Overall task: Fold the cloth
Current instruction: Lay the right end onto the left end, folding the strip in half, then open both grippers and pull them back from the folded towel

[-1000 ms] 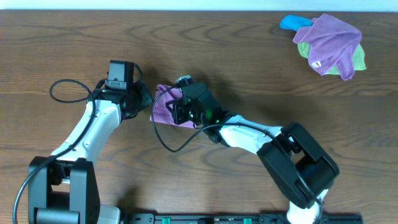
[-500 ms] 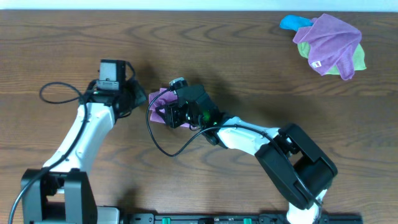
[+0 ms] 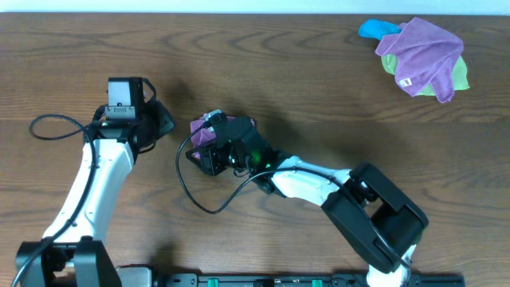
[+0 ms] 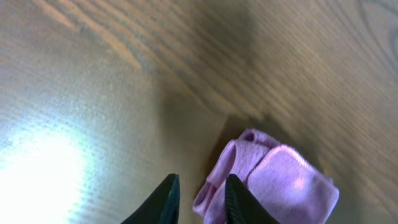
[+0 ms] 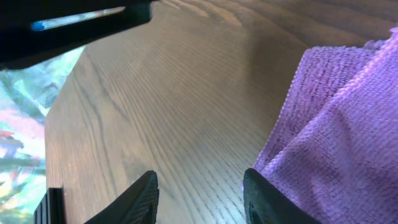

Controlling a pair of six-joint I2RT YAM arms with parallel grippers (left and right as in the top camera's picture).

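Observation:
The small purple cloth (image 3: 205, 133) lies bunched on the wooden table, mostly hidden under my right wrist in the overhead view. My right gripper (image 3: 199, 156) is open and empty, low over the table, with the cloth (image 5: 348, 137) against its right finger (image 5: 202, 196). My left gripper (image 3: 162, 124) is left of the cloth and apart from it. In the left wrist view its fingers (image 4: 199, 199) are slightly open with nothing between them, and the folded cloth (image 4: 273, 180) lies just ahead to the right.
A pile of purple, green and blue cloths (image 3: 421, 56) sits at the far right of the table. A black cable (image 3: 195, 195) loops from the right arm over the table in front of the cloth.
My left arm has drawn back to the left, away from the cloth. My right gripper has shifted left over the cloth, and the cloth has stayed about where it was.

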